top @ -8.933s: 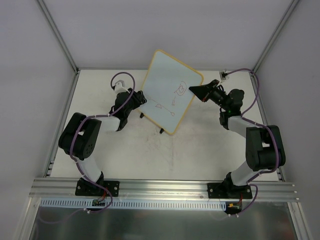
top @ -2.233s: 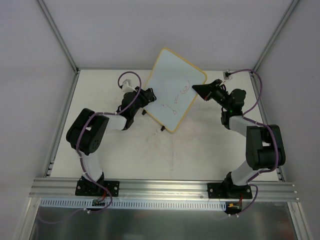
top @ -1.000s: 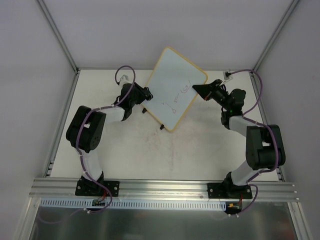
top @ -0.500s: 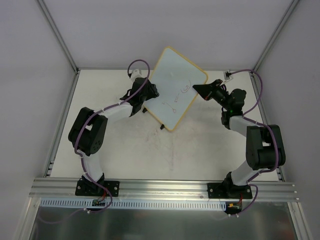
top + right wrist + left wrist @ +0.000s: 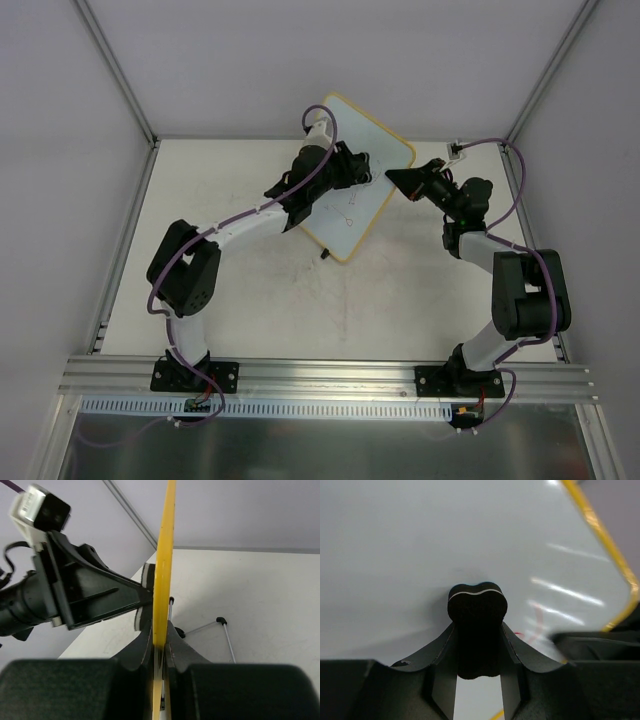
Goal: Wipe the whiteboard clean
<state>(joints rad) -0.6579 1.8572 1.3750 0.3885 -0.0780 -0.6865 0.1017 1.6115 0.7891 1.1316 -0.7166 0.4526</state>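
Observation:
The whiteboard, white with a yellow frame, stands tilted at the back of the table. A few faint red marks show on its lower part. My right gripper is shut on the board's right edge; in the right wrist view its jaws pinch the yellow frame. My left gripper reaches over the board and is shut on a black eraser pressed against the white face. A red mark shows just right of the eraser.
The board's wire feet rest on the white table. The left arm's body is close behind the board edge in the right wrist view. Grey walls and metal posts enclose the table.
My left gripper with the eraser has swept from the board's left edge across to its upper right. Fewer red marks remain on the board. The right gripper keeps its hold.

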